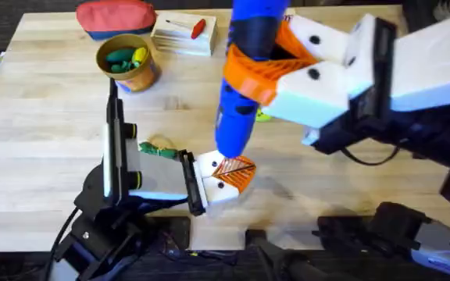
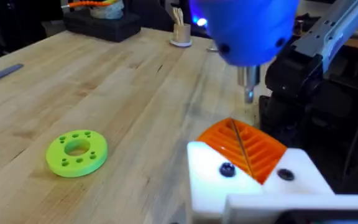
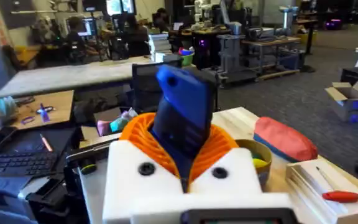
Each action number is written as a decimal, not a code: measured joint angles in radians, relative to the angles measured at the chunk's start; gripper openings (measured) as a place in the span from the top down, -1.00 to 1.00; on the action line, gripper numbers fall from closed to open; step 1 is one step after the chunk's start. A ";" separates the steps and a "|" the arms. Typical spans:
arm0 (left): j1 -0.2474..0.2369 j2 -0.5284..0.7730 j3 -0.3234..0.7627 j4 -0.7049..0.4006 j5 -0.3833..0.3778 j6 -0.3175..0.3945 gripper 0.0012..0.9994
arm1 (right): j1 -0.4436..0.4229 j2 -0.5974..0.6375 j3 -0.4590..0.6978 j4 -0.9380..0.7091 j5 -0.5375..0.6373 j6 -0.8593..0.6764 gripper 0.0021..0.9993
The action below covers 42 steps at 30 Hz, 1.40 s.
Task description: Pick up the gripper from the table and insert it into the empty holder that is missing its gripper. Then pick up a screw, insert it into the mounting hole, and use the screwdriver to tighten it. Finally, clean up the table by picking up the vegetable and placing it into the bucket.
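Jaws, right gripper: clamped on the bright blue plastic powered screwdriver, orange ribbed pads pressed to either side of its thick body. You have it held upright over the middle of the light wooden butcher-block table, thin metal tip pointing down.

Jaws, left gripper: closed. Its white angular plastic holder carries the small orange ribbed wedge gripper, held above the table near its front edge. In the left wrist view the screwdriver's tip hangs just above that wedge, not touching.

Short round yellow bucket with orange patterned side: far left of the table, green and yellow items inside.

Green ring disc with holes: flat on the table, well apart from the holder.

Red zip pouch: back edge, beside the bucket.
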 joint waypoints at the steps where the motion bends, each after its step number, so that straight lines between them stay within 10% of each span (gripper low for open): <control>1: 0.000 0.000 0.000 0.000 0.000 0.000 0.99 | 0.006 0.016 0.000 0.015 -0.002 0.000 0.99; 42: 0.000 0.000 0.000 0.000 -0.001 0.000 0.99 | 0.041 0.149 0.000 0.117 -0.086 -0.090 0.99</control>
